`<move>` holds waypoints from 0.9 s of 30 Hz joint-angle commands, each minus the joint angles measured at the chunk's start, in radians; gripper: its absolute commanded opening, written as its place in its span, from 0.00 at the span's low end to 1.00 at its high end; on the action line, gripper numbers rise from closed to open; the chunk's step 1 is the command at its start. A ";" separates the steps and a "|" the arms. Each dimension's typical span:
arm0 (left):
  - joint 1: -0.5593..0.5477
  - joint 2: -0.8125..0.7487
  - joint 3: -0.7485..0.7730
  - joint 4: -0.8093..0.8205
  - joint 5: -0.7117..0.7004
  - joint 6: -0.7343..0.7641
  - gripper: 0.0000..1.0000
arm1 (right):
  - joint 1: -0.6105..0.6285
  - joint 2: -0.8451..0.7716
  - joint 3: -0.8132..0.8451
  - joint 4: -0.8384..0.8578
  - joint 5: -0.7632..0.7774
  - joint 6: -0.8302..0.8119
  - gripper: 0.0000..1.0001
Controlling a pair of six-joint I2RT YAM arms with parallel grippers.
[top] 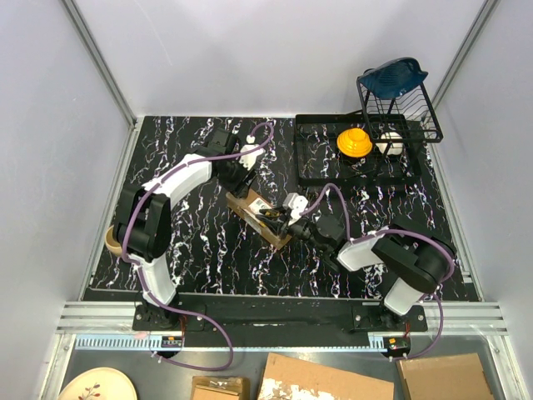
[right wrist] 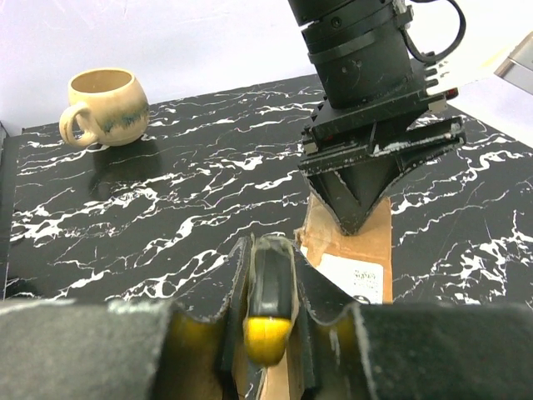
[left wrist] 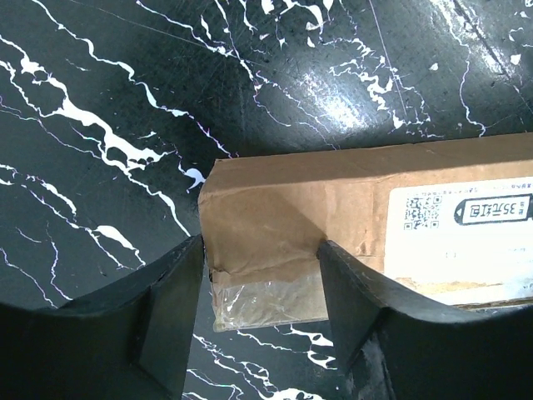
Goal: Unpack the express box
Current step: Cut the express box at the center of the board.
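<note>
You have the express box (top: 249,207) lying flat near the middle of the black marbled table (top: 200,242), set at an angle between the two arms. Your left gripper (left wrist: 262,250) points down at the box's far-left end with its jaws apart, clamping nothing. One finger (left wrist: 166,312) is just off the taped end, and the other is over the box top beside the white label (left wrist: 466,225). You can't tell whether either finger touches the cardboard. Clear tape (left wrist: 266,300) covers that end. Your right gripper (right wrist: 268,258) is clenched on the yellow-and-black utility knife (right wrist: 266,292), held above the box's other end. A tan mug (right wrist: 104,104) stands at the table's left edge, well apart from the box. A black dish rack (top: 400,108) sits at the far right corner, with a yellow item (top: 354,142) on the tray beside it.
</note>
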 commanded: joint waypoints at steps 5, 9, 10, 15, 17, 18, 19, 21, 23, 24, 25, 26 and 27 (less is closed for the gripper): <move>-0.010 0.077 0.017 0.038 -0.115 0.030 0.56 | -0.003 -0.101 -0.098 0.082 0.012 0.056 0.00; -0.010 0.087 0.019 0.038 -0.116 0.033 0.56 | -0.003 -0.145 -0.109 0.041 0.012 0.056 0.00; -0.010 0.090 0.017 0.038 -0.118 0.036 0.56 | -0.003 -0.152 -0.109 0.033 0.012 0.058 0.00; -0.010 0.096 0.016 0.038 -0.127 0.037 0.52 | -0.005 -0.178 -0.101 -0.036 0.010 0.085 0.00; -0.010 0.100 0.013 0.038 -0.126 0.036 0.51 | -0.003 -0.196 -0.101 -0.062 0.007 0.090 0.00; -0.010 0.100 0.014 0.038 -0.124 0.033 0.51 | -0.003 -0.201 -0.101 -0.085 0.007 0.090 0.00; -0.010 0.100 0.014 0.040 -0.120 0.031 0.51 | -0.003 -0.205 -0.104 -0.091 0.006 0.087 0.00; -0.010 0.099 0.011 0.040 -0.104 0.025 0.51 | -0.003 -0.204 -0.103 -0.076 0.021 0.072 0.00; -0.010 0.097 0.011 0.041 -0.097 0.022 0.51 | -0.003 -0.192 -0.095 -0.054 0.038 0.068 0.00; -0.010 0.097 0.010 0.041 -0.096 0.021 0.50 | -0.003 -0.185 -0.088 -0.041 0.039 0.069 0.00; -0.010 0.097 0.011 0.041 -0.093 0.024 0.50 | -0.003 -0.179 -0.068 -0.036 0.039 0.032 0.00; -0.010 0.096 0.011 0.041 -0.096 0.025 0.50 | -0.003 -0.163 -0.058 -0.030 0.041 0.029 0.00; -0.010 0.096 0.008 0.041 -0.100 0.027 0.50 | -0.003 -0.152 -0.051 -0.012 0.047 0.024 0.00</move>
